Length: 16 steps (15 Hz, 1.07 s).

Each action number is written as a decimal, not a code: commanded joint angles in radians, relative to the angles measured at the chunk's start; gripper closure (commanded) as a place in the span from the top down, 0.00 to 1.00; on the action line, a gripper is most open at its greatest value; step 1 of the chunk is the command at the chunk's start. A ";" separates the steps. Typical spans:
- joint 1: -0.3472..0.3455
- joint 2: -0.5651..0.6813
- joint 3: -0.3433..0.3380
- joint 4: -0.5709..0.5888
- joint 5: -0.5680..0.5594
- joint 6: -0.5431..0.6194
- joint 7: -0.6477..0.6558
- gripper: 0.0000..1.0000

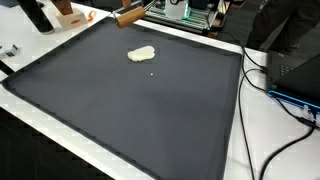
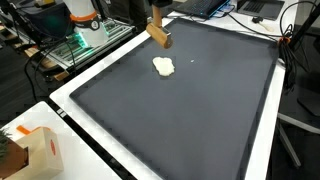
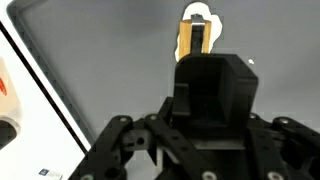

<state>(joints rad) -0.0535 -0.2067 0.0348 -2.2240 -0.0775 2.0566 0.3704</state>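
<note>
We see the claw (image 3: 196,116) clamped on a tan wooden piece (image 2: 159,37), raised over the dark mat (image 2: 200,110) on the desk (image 1: 30,140). The pale lump (image 2: 163,67) lies on the mat just ahead of and below the claw, apart from the wood.

Robot body, as it shows on my feeds:

- Gripper (image 3: 196,116): matt black throughout, no markings I can read.
- Housing (image 3: 213,95): square-edged black block, flat faces, the top face lit slightly grey.
- Links (image 3: 112,150): black bars fanning out to both sides below the housing, in a symmetrical lattice.
- Pivot pins (image 3: 120,123): small round joints where the bars meet.
- Fingers (image 3: 198,38): possibly the narrow dark strip beyond the housing; too hidden for me to be sure.
- Arm (image 2: 153,10): short dark stub at the frame edge in an exterior view.
</note>
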 commanded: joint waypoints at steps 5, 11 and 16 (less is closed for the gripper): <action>0.002 -0.030 0.013 0.006 -0.053 -0.003 0.022 0.49; -0.006 -0.023 0.031 0.010 -0.102 -0.013 0.080 0.24; -0.008 0.035 0.079 0.021 -0.287 -0.049 0.332 0.24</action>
<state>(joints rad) -0.0559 -0.2002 0.0840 -2.2206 -0.2713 2.0501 0.5730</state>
